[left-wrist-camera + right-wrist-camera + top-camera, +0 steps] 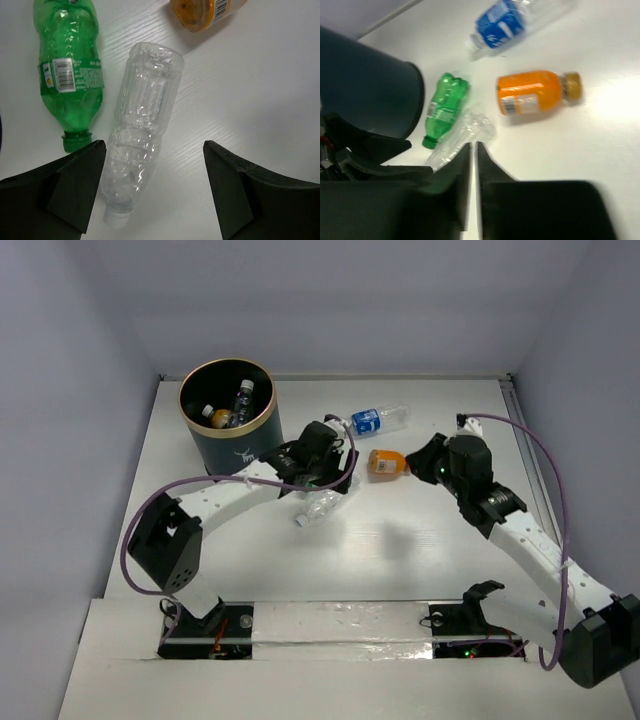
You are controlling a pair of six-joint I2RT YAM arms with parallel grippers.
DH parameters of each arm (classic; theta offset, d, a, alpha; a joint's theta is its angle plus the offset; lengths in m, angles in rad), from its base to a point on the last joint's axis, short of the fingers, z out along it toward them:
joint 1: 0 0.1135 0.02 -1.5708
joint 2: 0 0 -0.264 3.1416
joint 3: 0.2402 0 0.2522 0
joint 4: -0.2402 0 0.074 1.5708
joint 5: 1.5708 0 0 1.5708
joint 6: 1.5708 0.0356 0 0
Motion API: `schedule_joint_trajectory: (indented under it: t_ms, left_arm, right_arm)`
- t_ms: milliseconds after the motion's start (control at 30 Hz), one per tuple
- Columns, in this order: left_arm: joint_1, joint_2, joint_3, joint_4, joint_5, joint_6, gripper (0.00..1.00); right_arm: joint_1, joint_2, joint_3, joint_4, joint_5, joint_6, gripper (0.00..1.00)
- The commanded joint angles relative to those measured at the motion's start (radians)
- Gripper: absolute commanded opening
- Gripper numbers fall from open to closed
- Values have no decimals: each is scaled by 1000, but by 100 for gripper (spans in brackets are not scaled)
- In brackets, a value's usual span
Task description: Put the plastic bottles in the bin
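Observation:
The dark teal bin (228,445) stands at the back left, with two bottles (232,408) showing inside. My left gripper (154,147) is open over a clear plastic bottle (142,120) that lies on the table between its fingers (75,185), close to the left one. Beside that one lies a green bottle (70,70). Right of the left gripper (322,478) rests an orange bottle (385,462), and my right gripper (415,462) sits just right of it, shut on nothing. A blue-labelled bottle (378,421) lies farther back.
The right wrist view shows the bin wall (365,90) at the left, with the green bottle (445,107) and the clear bottle (465,132) beside it. The left arm (215,498) stretches across the table's left half. Grey walls enclose the table on three sides.

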Motion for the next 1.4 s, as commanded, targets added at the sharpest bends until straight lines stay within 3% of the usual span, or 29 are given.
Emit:
schedule_joint_trajectory:
  t_ms: [0, 67, 100, 200, 400, 600, 700, 800, 933, 1200, 1367]
  left_arm:
    - [-8, 65, 64, 28, 30, 99, 77]
    - [-8, 97, 87, 23, 47, 118, 78]
    - [-8, 125, 95, 23, 48, 130, 79]
    - [-8, 177, 132, 19, 45, 148, 79]
    - [-8, 300, 225, 2, 58, 159, 79]
    - [-8, 367, 244, 8, 82, 142, 78]
    - [-17, 354, 196, 41, 93, 126, 77]
    - [-17, 341, 156, 63, 113, 106, 72]
    - [-40, 312, 121, 75, 133, 81, 60]
    - [-71, 119, 60, 115, 159, 0, 42]
    - [-71, -16, 41, 92, 151, -48, 37]
  right_arm:
    - [-14, -86, -55, -17, -19, -4, 25]
    - [-23, -123, -88, -31, -18, -4, 39]
    - [-23, -132, -96, -36, -18, -4, 53]
    - [-32, -152, -107, -62, -15, -17, 68]
    - [-50, -158, -116, -100, -19, -39, 83]
    - [-72, -145, -113, -129, -21, -70, 87]
    - [-101, -56, -75, -175, -71, -128, 87]
    - [-135, 61, -17, -206, -123, -189, 87]
    - [-158, 182, 88, -233, -199, -263, 87]
    - [-158, 435, 378, -361, -183, -447, 95]
    - [-158, 568, 517, -448, -332, -727, 95]
